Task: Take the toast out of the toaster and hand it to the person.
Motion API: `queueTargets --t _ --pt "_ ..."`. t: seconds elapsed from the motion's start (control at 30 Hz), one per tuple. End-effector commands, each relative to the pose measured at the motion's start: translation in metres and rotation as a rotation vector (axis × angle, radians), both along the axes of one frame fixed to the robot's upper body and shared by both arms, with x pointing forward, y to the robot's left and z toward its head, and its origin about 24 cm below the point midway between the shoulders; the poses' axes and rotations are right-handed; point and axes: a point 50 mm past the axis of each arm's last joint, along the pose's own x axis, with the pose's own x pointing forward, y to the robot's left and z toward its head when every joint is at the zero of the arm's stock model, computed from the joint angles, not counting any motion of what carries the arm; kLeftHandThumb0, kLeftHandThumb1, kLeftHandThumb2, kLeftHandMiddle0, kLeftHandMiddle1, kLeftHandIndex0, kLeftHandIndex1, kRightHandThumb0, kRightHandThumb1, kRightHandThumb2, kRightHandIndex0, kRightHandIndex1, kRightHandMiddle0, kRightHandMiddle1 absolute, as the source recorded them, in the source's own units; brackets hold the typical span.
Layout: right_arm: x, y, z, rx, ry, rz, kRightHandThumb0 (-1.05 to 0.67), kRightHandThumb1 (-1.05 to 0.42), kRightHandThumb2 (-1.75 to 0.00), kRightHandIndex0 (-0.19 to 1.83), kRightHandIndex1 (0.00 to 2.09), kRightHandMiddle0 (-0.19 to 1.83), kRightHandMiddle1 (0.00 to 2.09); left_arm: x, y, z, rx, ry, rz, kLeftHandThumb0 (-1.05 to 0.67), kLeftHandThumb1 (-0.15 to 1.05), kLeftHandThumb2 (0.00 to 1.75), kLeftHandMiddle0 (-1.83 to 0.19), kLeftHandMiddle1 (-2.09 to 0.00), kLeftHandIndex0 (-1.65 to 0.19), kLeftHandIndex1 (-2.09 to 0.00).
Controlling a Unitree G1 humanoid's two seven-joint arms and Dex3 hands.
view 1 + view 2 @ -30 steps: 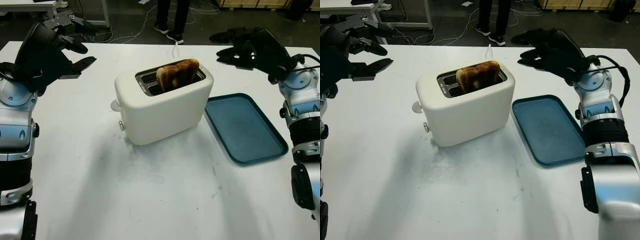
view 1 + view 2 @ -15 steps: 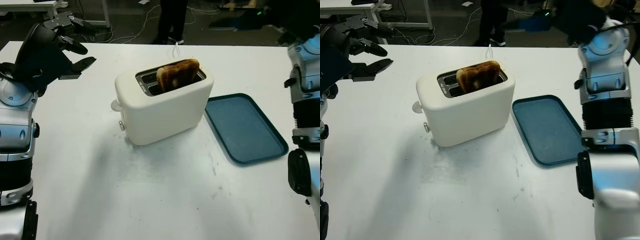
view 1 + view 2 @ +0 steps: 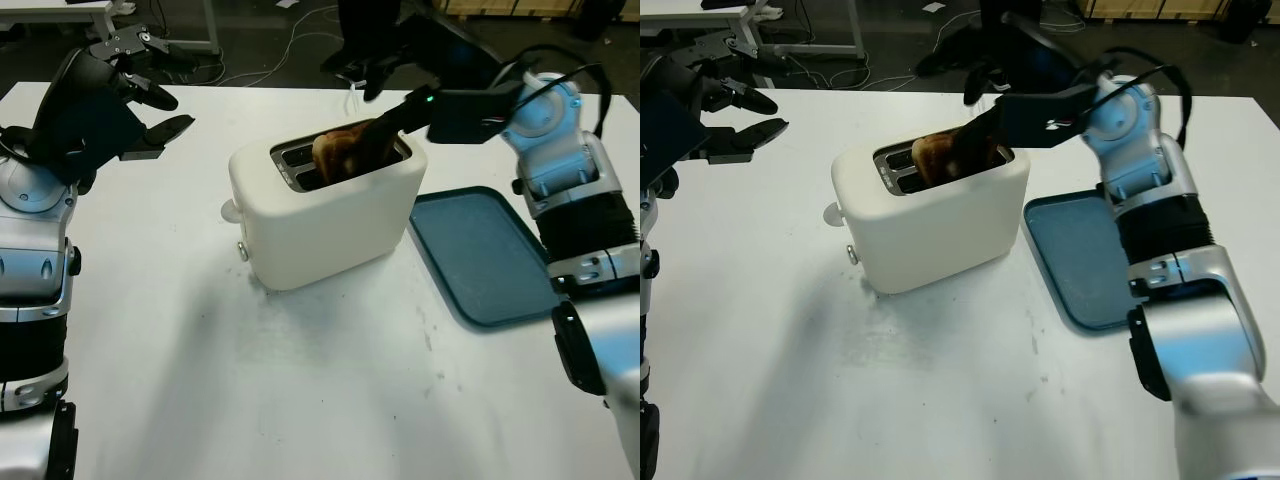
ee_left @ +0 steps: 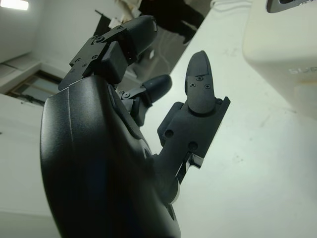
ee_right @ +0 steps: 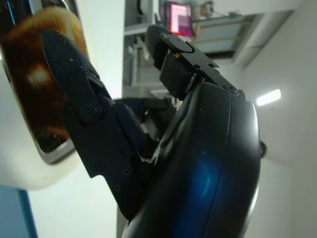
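Note:
A white two-slot toaster (image 3: 330,215) stands mid-table with browned toast (image 3: 340,152) sticking up from its near slot. My right hand (image 3: 362,100) has come in from the right and hovers over the toaster's top, open. One black finger (image 5: 74,94) lies along the toast's (image 5: 27,94) right side, the others are raised above it. Nothing is gripped. My left hand (image 3: 135,85) is held up at the table's far left, open, well apart from the toaster (image 4: 292,39).
A teal tray (image 3: 490,262) lies flat to the right of the toaster, under my right forearm. A person's dark legs (image 3: 362,18) stand beyond the table's far edge. Cables and table legs cover the floor behind.
My right hand swung leftward over the toaster, ending with a finger beside the toast. The left hand and the toaster stayed put.

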Motion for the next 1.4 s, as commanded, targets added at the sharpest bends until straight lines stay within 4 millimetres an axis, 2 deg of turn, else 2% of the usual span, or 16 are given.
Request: queueTargets --t 0.0,0.07,0.13,0.2,0.27,0.57,0.77,0.87,0.9,0.97,1.27,1.37 --pt "0.001 0.004 0.001 -0.023 -0.007 0.006 -0.71 -0.64 0.0 0.81 1.65 0.76 0.01 -0.001 0.003 -0.001 0.013 0.003 0.013 -0.19 0.65 0.52 -0.35 -1.12 -0.38 -0.84" --pt "0.001 0.005 -0.002 -0.038 -0.016 0.007 -0.71 -0.65 0.0 0.54 1.18 0.75 0.01 -0.002 0.004 -0.001 0.007 0.01 0.015 -0.18 0.66 0.51 -0.34 -1.11 -0.37 -0.83" --pt "0.003 0.005 -0.005 -0.041 -0.011 0.003 -0.69 -0.65 0.0 0.42 0.84 0.75 0.0 -0.002 0.004 -0.001 0.009 0.008 0.019 -0.17 0.67 0.5 -0.33 -1.1 -0.36 -0.82" --pt "0.004 0.005 -0.008 -0.038 -0.006 0.001 -0.68 -0.65 0.0 0.42 0.75 0.75 0.0 -0.003 0.003 0.001 0.018 0.006 0.02 -0.17 0.67 0.5 -0.33 -1.1 -0.37 -0.82" --pt "0.006 0.005 -0.011 -0.04 0.003 -0.006 -0.64 -0.65 0.0 0.49 0.76 0.75 0.0 -0.003 0.002 0.002 0.023 0.011 0.022 -0.18 0.68 0.49 -0.33 -1.09 -0.37 -0.81" --pt "0.008 0.005 -0.017 -0.069 0.015 -0.003 -0.66 -0.65 0.0 0.48 0.74 0.76 0.01 -0.002 0.002 0.003 0.008 0.01 0.014 -0.21 0.68 0.48 -0.34 -1.09 -0.38 -0.8" --pt "0.008 0.002 -0.019 -0.09 0.027 -0.007 -0.62 -0.64 0.0 0.75 0.79 0.76 0.01 -0.002 0.001 0.002 0.004 0.011 0.015 -0.18 0.68 0.49 -0.34 -1.09 -0.37 -0.8" --pt "0.008 0.0 -0.02 -0.109 0.034 -0.006 -0.59 -0.64 0.0 0.71 0.74 0.77 0.01 -0.002 0.002 0.001 -0.005 0.012 0.017 -0.19 0.68 0.49 -0.33 -1.09 -0.37 -0.8" --pt "0.008 0.0 -0.02 -0.118 0.033 -0.004 -0.61 -0.64 -0.01 0.59 0.68 0.78 0.01 -0.003 0.002 0.001 -0.006 0.014 0.019 -0.18 0.68 0.49 -0.33 -1.09 -0.37 -0.79" --pt "0.008 -0.002 -0.021 -0.14 0.034 -0.006 -0.63 -0.65 -0.01 0.51 0.64 0.79 0.02 -0.003 0.002 0.002 0.004 0.01 0.019 -0.18 0.68 0.48 -0.33 -1.09 -0.37 -0.79" --pt "0.005 -0.007 -0.024 -0.227 0.014 -0.01 -0.69 -0.64 0.0 0.74 0.85 0.84 0.04 -0.004 0.002 0.003 0.02 0.005 0.023 -0.14 0.69 0.46 -0.35 -1.09 -0.39 -0.79" --pt "0.004 -0.009 -0.025 -0.242 0.023 -0.01 -0.63 -0.62 0.0 0.65 0.81 0.87 0.05 -0.004 0.001 0.003 -0.002 0.013 0.023 -0.11 0.7 0.46 -0.34 -1.07 -0.38 -0.78"
